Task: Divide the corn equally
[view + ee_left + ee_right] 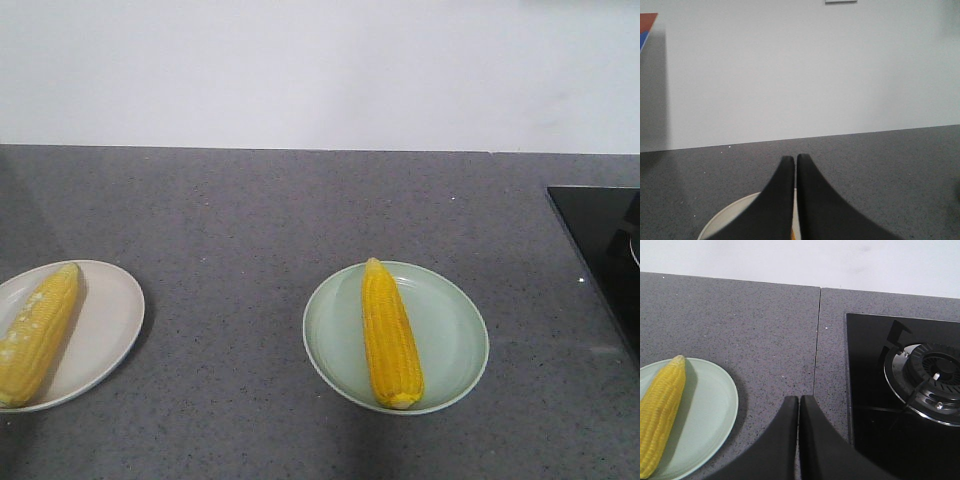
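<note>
One cob of corn (pixel 390 335) lies lengthwise on the pale green plate (pixel 450 330) at the centre of the counter; the right wrist view shows the same corn (pixel 660 412) on that plate (pixel 710 410) at its left. Another cob of corn (pixel 38 332) rests on the beige plate (pixel 105 320) at the left edge. My left gripper (pixel 795 159) is shut and empty above the beige plate (pixel 732 215). Shut and empty too, my right gripper (pixel 799 399) hovers over bare counter between the green plate and the hob. Neither gripper appears in the front view.
A black glass hob (pixel 900 390) with a gas burner (pixel 935 377) sits to the right, its corner (pixel 600 240) showing in the front view. The grey speckled counter (pixel 260 220) ends at a white wall behind. A seam (pixel 817 335) runs across the counter.
</note>
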You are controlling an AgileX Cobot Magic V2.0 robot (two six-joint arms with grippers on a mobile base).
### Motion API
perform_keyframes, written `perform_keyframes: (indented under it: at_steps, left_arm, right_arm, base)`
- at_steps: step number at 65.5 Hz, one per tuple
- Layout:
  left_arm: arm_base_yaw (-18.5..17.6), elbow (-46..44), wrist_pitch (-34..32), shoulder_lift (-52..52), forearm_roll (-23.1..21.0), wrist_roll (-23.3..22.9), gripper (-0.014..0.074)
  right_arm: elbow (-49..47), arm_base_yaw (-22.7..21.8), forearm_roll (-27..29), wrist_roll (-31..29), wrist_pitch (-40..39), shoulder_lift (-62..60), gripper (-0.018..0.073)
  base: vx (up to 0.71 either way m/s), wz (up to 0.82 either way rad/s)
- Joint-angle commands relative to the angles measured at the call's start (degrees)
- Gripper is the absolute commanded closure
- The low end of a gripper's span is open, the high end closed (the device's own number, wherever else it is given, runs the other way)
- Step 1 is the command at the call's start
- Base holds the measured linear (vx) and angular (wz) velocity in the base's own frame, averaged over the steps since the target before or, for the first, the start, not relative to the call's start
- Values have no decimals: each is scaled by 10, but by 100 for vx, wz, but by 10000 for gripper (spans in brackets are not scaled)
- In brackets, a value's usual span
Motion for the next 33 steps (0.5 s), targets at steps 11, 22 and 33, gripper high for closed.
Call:
perform_keyframes:
  at_steps: [11,22,33]
  left_arm:
    - [13,44,-87,-32,-15,0,603]
    - [32,72,-109,-43,-22,0,603]
    - [50,71,-114,-43,-23,1,603]
  right_arm:
    - [-15,1,-11,1,-37,0,570]
    - [-15,1,-11,1,-36,0,570]
    - [-15,1,-11,1,-36,0,570]
  base:
    - [0,0]
    - [0,0]
    - [0,0]
